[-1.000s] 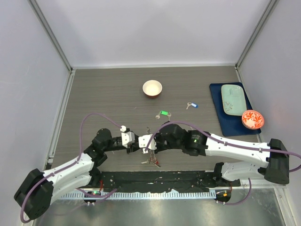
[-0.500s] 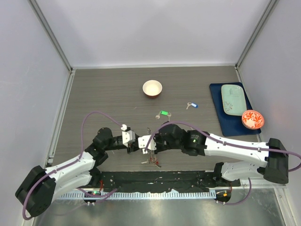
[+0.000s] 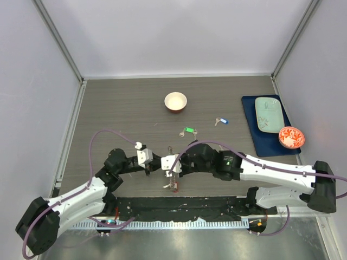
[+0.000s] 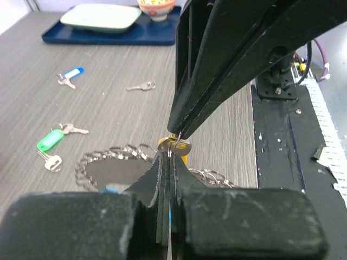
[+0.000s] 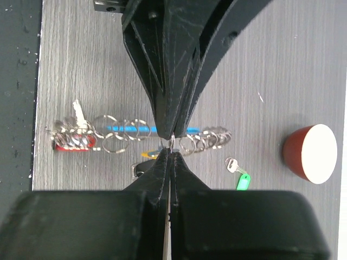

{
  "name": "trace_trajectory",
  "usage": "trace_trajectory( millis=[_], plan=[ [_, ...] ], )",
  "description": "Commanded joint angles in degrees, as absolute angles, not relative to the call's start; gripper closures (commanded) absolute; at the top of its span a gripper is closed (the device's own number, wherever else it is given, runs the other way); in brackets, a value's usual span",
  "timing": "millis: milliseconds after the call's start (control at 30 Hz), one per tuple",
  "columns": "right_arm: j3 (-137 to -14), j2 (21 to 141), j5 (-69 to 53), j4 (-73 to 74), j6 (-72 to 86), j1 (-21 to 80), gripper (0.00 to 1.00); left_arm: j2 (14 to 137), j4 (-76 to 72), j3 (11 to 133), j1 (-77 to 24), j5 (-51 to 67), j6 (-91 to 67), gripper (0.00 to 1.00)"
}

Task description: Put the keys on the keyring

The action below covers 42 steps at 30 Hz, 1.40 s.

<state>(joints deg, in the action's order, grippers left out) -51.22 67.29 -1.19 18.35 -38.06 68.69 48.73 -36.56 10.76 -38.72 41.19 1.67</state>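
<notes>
The left gripper has clenched shut, tip to tip with the clenched right gripper, at a yellow-tagged key. I cannot tell which of them holds it. Beneath, the keyring hangs in the air above the table, with open tabletop beyond toward the bowl.

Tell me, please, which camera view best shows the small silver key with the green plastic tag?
The left wrist view: the green-tagged key lies close and unobstructed, its tag and metal both distinct. The right wrist view shows it smaller, near the lower edge; the top external view gives only a tiny green speck.
</notes>
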Motion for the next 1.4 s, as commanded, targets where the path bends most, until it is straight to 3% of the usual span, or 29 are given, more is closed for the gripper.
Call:
trace_trajectory(
  millis=[0,267,667,967,1000,1033,1133,1367],
  plan=[
    [-50.9,63.5,3.9,18.5,-36.2,68.6,0.99,44.0,-39.7,10.3,-38.9,39.3,0.3,1.0],
    [-46.6,61.3,2.4,15.4,-32.1,68.6,0.99,38.8,-40.2,8.7,-38.8,33.9,-4.6,1.0],
    [-40.5,65.1,-3.5,-5.0,-29.1,68.6,0.99,42.4,-58.8,5.8,-39.0,25.9,-14.8,1.0],
    [-43.7,65.5,-0.2,-2.9,-32.0,68.7,0.99,45.0,-64.2,3.4,-39.3,22.3,-15.5,1.0],
    [-44.1,65.0,-0.2,-2.0,-32.4,68.7,0.99,43.8,-62.8,3.1,-39.3,21.6,-15.0,0.98],
    [-44.6,64.6,2.1,-1.0,-32.9,68.7,0.99,43.0,-61.4,2.9,-39.3,21.1,-13.8,0.87],
    [-46.7,64.2,4.3,4.0,-35.1,68.7,0.99,37.9,-52.9,3.2,-39.3,19.9,-11.6,0.69],
    [-53.1,65.9,4.0,12.9,-39.6,68.7,0.99,29.1,-38.0,4.4,-39.3,21.3,-4.6,0.56]
  ],
)
